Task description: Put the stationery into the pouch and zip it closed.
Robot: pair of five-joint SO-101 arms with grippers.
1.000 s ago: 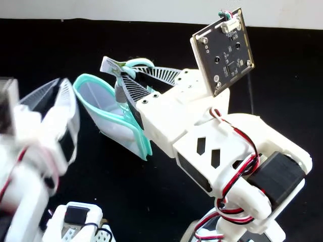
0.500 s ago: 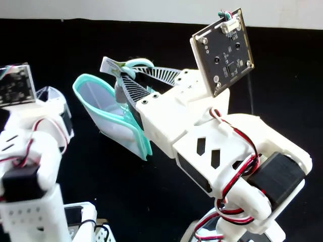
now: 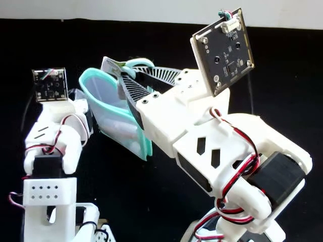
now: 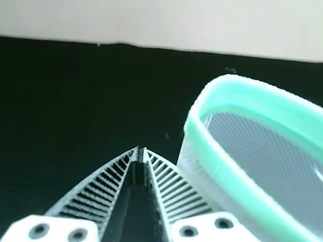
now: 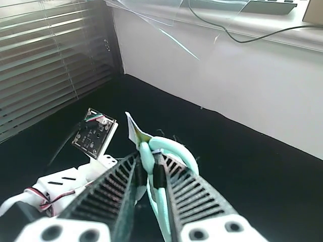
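The right claw [image 5: 149,154] is pinching the soft, light-looking mesh pouch [image 3: 108,108] by its stiffer teal rim, probably the best hold, above the tabletop [image 3: 151,45]; the left claw [image 4: 140,151] is hanging closed, empty, beside it.

Pouch [image 3: 108,103]: mint-green trim, white mesh; left gripper [image 4: 140,151], right gripper [image 5: 148,154]: black lattice fingers, white bodies; table [image 3: 166,45]: black

One pouch [image 3: 107,103]. Two tools: the left tool [image 4: 140,149] and the right tool [image 5: 149,152]. Pouch contents too veiled to count.
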